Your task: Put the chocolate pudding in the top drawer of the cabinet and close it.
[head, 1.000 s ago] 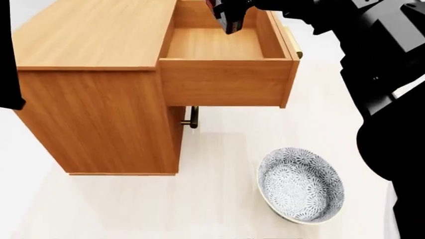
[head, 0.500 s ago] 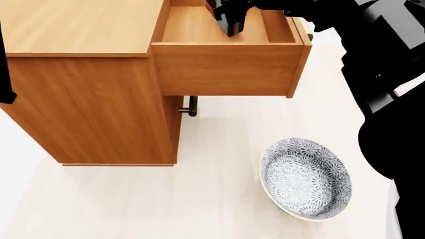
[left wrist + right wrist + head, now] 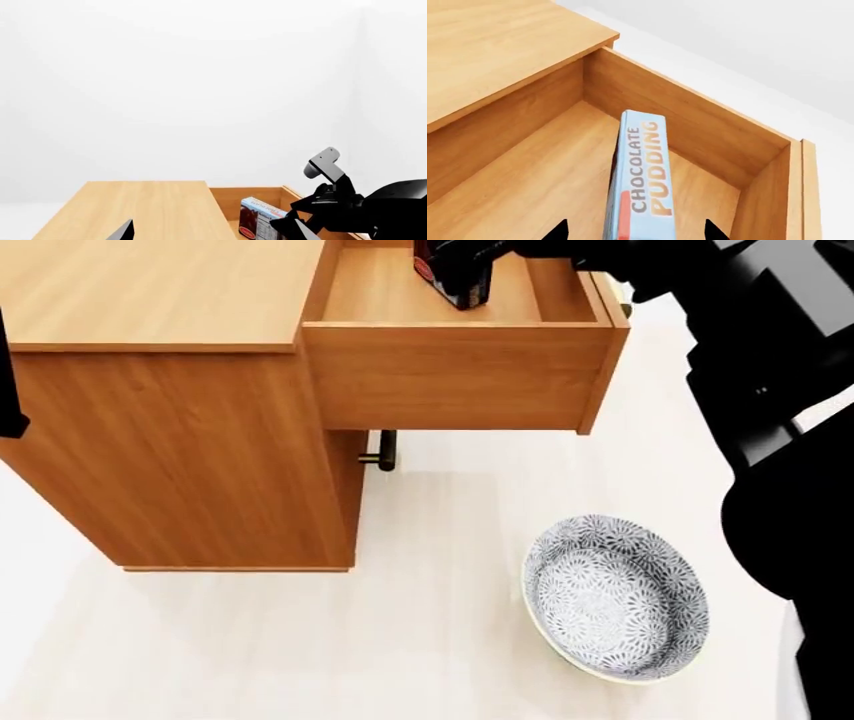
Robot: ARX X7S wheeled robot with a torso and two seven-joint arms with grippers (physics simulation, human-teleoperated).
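Pale floor w/ a patterned bowl near my base, beside the cabinet. Top drawer is pulled out. My right pincer is open around the chocolate pudding, carton standing on edge, blue side up, inside the drawer box. Left pincer: only tips show above the cabinet top, tips apart, holding nothing.

Head view shifted: cabinet and top drawer sat higher and further left in frame than 1 second before; bowl moved slightly right. Right claw with chocolate pudding lowered; carton now sat inside the open drawer.
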